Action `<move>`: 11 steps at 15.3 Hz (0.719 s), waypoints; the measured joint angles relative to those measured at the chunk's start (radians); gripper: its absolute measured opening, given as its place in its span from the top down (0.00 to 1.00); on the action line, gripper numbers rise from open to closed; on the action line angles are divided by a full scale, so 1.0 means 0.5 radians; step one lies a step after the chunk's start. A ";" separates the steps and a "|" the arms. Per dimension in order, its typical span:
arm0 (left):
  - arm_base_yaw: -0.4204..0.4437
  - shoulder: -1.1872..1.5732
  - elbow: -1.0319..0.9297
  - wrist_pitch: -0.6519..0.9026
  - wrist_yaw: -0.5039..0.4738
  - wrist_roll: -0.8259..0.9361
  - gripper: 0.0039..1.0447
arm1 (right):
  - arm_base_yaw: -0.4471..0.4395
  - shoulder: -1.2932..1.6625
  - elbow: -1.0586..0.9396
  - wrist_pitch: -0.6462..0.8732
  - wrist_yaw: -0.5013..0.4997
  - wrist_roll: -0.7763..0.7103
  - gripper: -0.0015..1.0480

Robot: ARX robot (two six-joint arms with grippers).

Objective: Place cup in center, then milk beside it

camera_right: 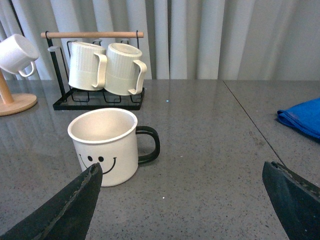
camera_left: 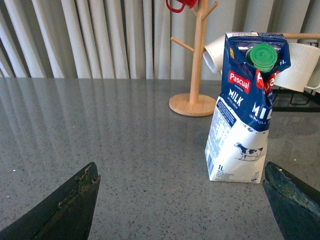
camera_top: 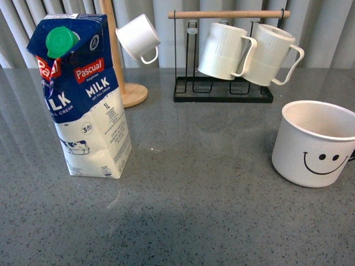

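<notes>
Jaws first: left jaws are spread wide with nothing between them, and only the two dark fingertips (camera_left: 70, 202) show at the edge of the left wrist view. Right jaws are the same, wide apart and holding nothing.

Tabletop (camera_top: 194, 210) is grey speckled stone. You have the milk (camera_top: 89, 105) standing upright on your near left. Its green cap (camera_top: 60, 41) is on, and the carton stands ahead of the left jaws without touching them.

The cup (camera_top: 313, 144) is upright on the right, cut by the edge of the front view. Its smiley faces you and the black handle (camera_right: 149, 145) is on its right side. It stands close in front of the right jaws, clear of both fingertips. Cup and milk are well apart with bare tabletop between them.

Further back, a blue cloth (camera_right: 302, 117) lies off to the right.

At the rear, a black wire rack (camera_top: 222, 95) holds two ribbed cream mugs (camera_top: 222, 50) side by side. Left of it stands a wooden mug tree (camera_top: 130, 94) with a small white mug (camera_top: 137, 36) hanging on it and a red mug (camera_left: 177, 5) near its top. A grey curtain (camera_top: 327, 33) hangs behind.
</notes>
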 joint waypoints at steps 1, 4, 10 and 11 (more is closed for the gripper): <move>0.000 0.000 0.000 0.000 0.000 0.000 0.06 | 0.000 0.000 0.000 0.000 0.000 -0.001 0.06; 0.000 0.000 0.000 0.000 0.000 0.000 0.06 | 0.000 0.000 0.000 0.000 0.000 -0.001 0.06; 0.000 0.000 0.000 0.000 0.000 0.000 0.06 | 0.039 0.509 0.197 0.468 0.053 0.210 0.06; 0.000 0.000 0.000 0.000 -0.001 0.000 0.06 | 0.030 0.716 0.319 0.616 -0.004 0.209 0.06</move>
